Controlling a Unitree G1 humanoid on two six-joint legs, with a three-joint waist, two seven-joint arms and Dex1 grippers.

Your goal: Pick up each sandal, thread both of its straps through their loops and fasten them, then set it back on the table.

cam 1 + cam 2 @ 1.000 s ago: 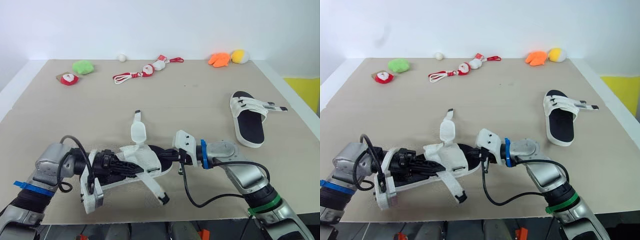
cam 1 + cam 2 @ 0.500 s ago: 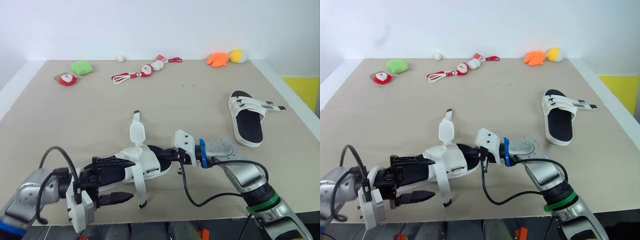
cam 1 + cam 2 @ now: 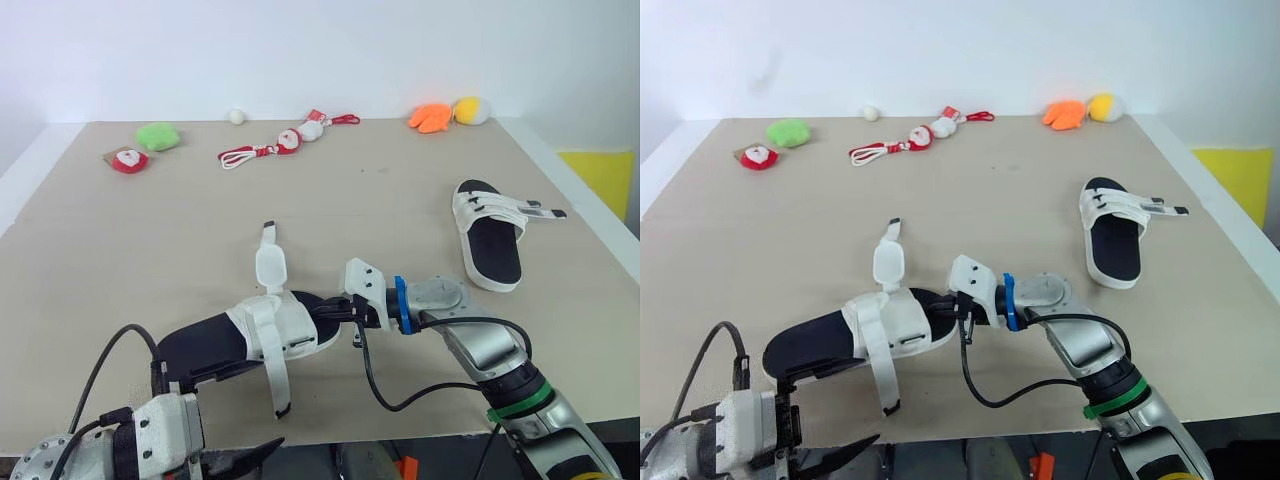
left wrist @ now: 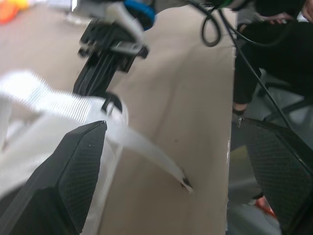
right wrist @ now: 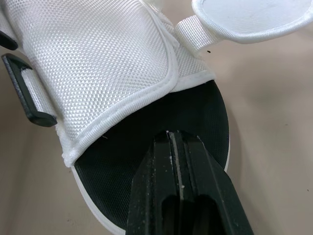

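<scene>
Jaws: left gripper (image 4: 174, 125) spread wide, nothing between its fingers; right gripper (image 5: 174, 135) pressed together, pinching the toe end of the near sandal (image 3: 290, 325), tips on the black footbed.

Left gripper sits at the near edge of the table (image 3: 100, 250), just short of the sandal's heel and apart from it; I cannot tell whether the heel touches the table.

Near sandal lies lengthwise between the two grippers, heel toward my left, toe toward my right; white woven upper, black sole lining; one strap (image 3: 272, 365) hangs loose off the near side, black tip down; the other strap (image 3: 271, 268) sticks out on the far side with its tip pointing away, also undone; a black loop (image 5: 23, 93) shows at the side of the upper, nothing threaded through it.

A black cable (image 3: 400, 402) loops below the right wrist.

Left wrist view: a person in dark clothes (image 4: 274, 63) sits past the table edge.

Further out on my right, the far sandal (image 3: 490, 245) rests flat on the table, well apart from the grippers; two white straps cross it and their ends poke off toward the right; I cannot tell whether they are fastened.

Back edge of table, left to right: red-and-white toy (image 3: 128, 160); green plush (image 3: 157, 136); small white ball (image 3: 236, 116); red-and-white toys on a red cord (image 3: 285, 143); orange toy (image 3: 432, 118) touching a yellow toy (image 3: 472, 110).
</scene>
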